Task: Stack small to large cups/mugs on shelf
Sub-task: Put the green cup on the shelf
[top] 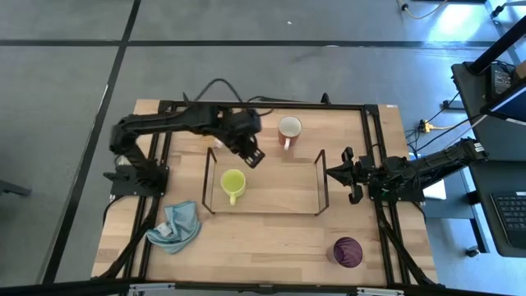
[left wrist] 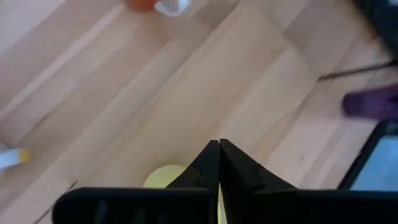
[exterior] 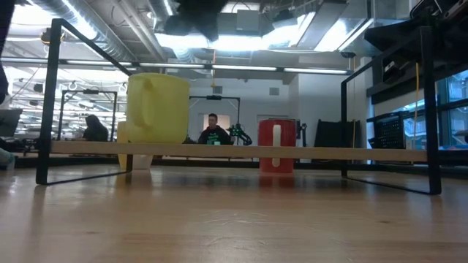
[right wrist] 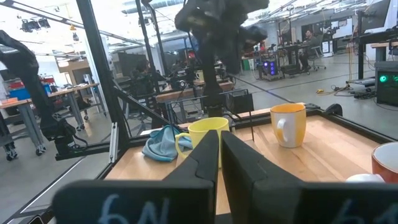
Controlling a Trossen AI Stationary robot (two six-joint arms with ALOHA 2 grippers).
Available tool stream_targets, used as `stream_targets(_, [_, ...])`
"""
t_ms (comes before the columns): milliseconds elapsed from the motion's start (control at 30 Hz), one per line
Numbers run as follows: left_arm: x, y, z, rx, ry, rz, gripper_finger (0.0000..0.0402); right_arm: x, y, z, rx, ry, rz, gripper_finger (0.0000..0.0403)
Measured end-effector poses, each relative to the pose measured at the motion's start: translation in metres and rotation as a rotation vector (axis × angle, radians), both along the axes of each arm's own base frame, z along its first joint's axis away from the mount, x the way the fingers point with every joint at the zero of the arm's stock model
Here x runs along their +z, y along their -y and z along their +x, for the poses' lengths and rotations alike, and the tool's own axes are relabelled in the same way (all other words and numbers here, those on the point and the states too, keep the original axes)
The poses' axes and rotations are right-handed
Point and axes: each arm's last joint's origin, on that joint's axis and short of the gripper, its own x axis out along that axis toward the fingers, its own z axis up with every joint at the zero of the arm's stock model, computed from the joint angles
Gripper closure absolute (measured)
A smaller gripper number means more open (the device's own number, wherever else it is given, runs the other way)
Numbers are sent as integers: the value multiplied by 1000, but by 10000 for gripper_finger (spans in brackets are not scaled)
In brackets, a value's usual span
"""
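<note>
A: Which cup next, and whose?
B: Left hand [top: 254, 156], fingers pressed together, hangs between the yellow-green mug [top: 233, 182] on the shelf [top: 265, 212] and the orange mug [top: 288, 129] — nearer than the right hand [top: 334, 172], also pressed together.

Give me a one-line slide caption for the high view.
Yellow-green mug sits on the wire shelf; left gripper hovers above its far edge, right gripper waits at its right end.

The left arm reaches in from the side with its left gripper [top: 256, 158] closed, while the right gripper [top: 330, 171] waits closed too.
</note>
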Motion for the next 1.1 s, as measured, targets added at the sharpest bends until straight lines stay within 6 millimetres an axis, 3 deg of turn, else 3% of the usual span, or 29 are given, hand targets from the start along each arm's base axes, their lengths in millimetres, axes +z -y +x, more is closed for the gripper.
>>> stream_targets(200, [-26, -4, 32, -122, -229, 27, 400, 0, 0, 0, 0, 1, 0, 382])
stream_targets(400, [-52, -5, 49, -199, -295, -9, 399, 0, 0, 0, 0, 0, 0, 382])
stream_targets(600, [-61, 0, 52, -219, -322, -13, 399, 0, 0, 0, 0, 0, 0, 382])
stream_targets(800, [-83, 3, 46, -225, -417, -38, 400, 0, 0, 0, 0, 1, 0, 382])
stream_targets(1100, [-92, 11, 46, -233, -433, -64, 401, 0, 0, 0, 0, 1, 0, 382])
